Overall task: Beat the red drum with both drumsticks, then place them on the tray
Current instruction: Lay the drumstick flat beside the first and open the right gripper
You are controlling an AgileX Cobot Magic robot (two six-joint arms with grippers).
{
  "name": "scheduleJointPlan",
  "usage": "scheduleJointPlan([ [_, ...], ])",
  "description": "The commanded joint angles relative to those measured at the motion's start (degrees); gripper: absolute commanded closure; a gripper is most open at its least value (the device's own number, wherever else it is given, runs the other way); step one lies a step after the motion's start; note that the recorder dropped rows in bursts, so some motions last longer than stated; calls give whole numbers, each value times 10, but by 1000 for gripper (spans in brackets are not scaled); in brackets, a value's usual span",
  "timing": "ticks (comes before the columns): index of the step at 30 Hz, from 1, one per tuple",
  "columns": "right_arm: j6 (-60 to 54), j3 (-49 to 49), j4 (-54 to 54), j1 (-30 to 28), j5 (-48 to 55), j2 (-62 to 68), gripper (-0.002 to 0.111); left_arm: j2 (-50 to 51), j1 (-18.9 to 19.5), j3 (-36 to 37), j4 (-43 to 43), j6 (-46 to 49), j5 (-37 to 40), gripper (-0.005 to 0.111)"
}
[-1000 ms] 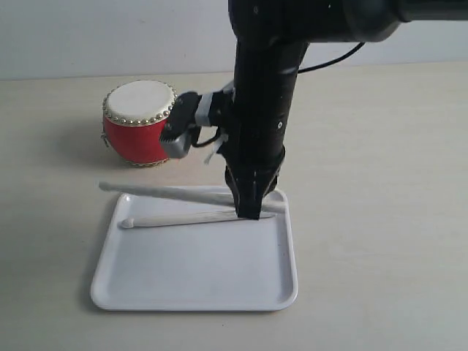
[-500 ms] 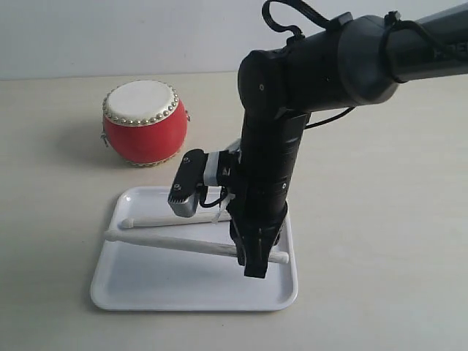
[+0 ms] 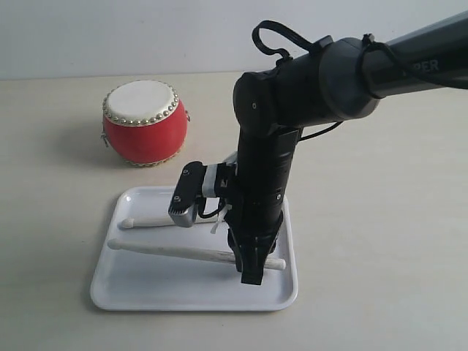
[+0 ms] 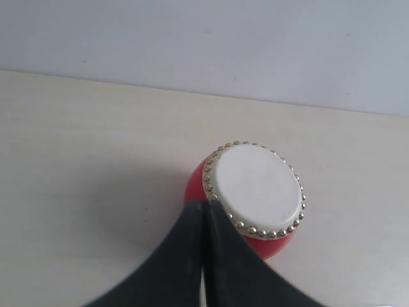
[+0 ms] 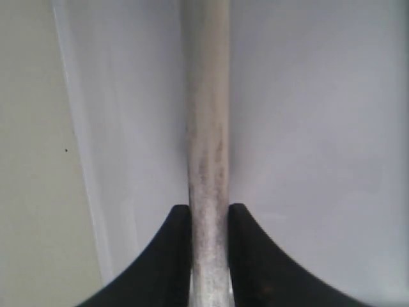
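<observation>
The red drum (image 3: 145, 121) stands upright on the table behind the white tray (image 3: 191, 303). One drumstick (image 3: 150, 221) lies loose along the tray's back part. My right gripper (image 3: 251, 269) points down over the tray's right side, shut on the thick end of the other drumstick (image 3: 172, 251), which stretches left just above the tray floor. The right wrist view shows this drumstick (image 5: 207, 128) pinched between the black fingers (image 5: 176, 246) over the tray (image 5: 307, 128). My left gripper (image 4: 204, 206) is shut and empty, hovering near the drum (image 4: 255, 187); it is out of the exterior view.
The pale tabletop (image 3: 380, 219) surrounds the tray on all sides, with a white wall (image 3: 110, 36) behind it. The right arm's dark bulk (image 3: 292, 88) rises over the tray's right half.
The right gripper has carried its drumstick from the tray's back rim toward the front and lowered it close to the tray floor. The other drumstick and the drum have stayed put.
</observation>
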Motion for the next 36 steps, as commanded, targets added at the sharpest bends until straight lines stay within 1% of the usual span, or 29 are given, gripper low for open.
scheduleJointPlan([
  [1, -5, 1, 4, 1, -5, 0, 108, -5, 1, 2, 1, 2, -1, 106],
  [19, -4, 1, 4, 1, -4, 0, 108, -5, 1, 3, 1, 2, 4, 106],
  [23, -4, 1, 1, 1, -1, 0, 103, -5, 1, 4, -1, 2, 4, 106],
  [31, -3, 1, 1, 1, 0, 0, 103, -5, 1, 4, -1, 2, 4, 106],
  [33, -3, 1, 1, 1, -1, 0, 100, -5, 1, 4, -1, 2, 4, 106],
  [35, -2, 1, 2, 1, -3, 0, 90, -5, 1, 4, -1, 2, 4, 106],
  [36, -2, 1, 4, 1, -5, 0, 82, -5, 1, 4, -1, 2, 4, 106],
])
